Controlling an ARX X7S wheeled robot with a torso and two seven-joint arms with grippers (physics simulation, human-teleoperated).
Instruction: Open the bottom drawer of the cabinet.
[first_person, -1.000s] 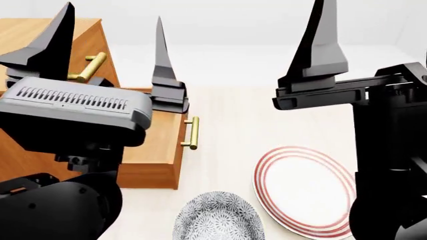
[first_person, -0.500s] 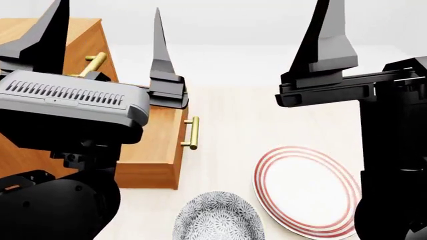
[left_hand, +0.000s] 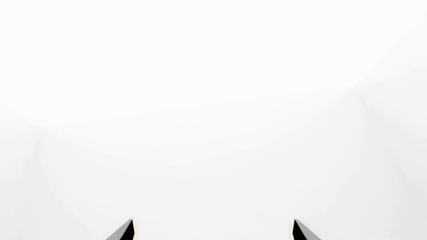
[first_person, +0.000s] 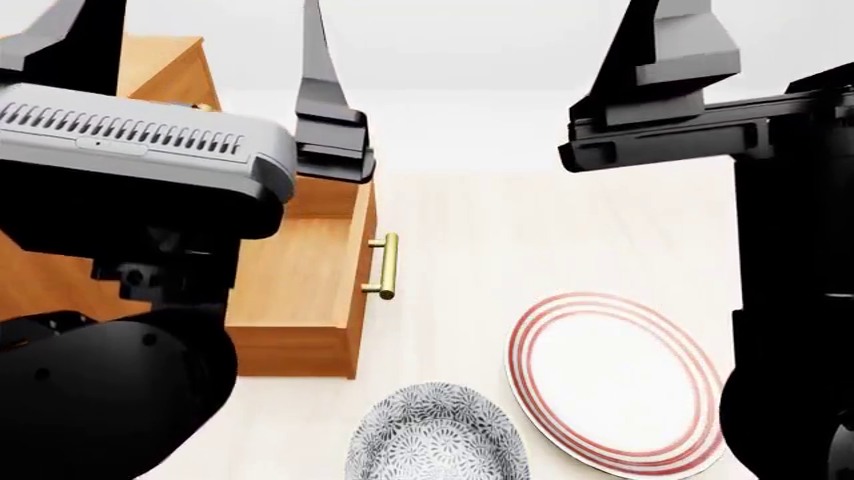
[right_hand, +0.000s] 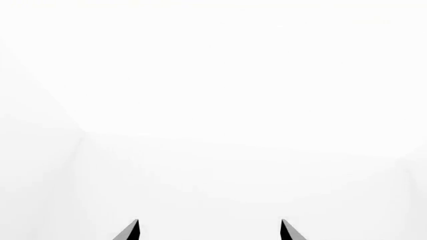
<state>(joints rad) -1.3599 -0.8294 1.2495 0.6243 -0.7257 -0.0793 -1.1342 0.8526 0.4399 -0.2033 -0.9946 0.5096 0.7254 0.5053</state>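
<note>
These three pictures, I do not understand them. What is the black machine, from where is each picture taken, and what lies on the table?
It is a simulated robot with two arms. The middle picture looks down from its head: the left gripper and right gripper point up, open and empty. The two white pictures come from wrist cameras; only fingertips show. On the table stand a wooden cabinet with its bottom drawer pulled out, a red-ringed plate and a patterned bowl.

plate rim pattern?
White plate with concentric red rings round the rim; head view shows it best.
</note>
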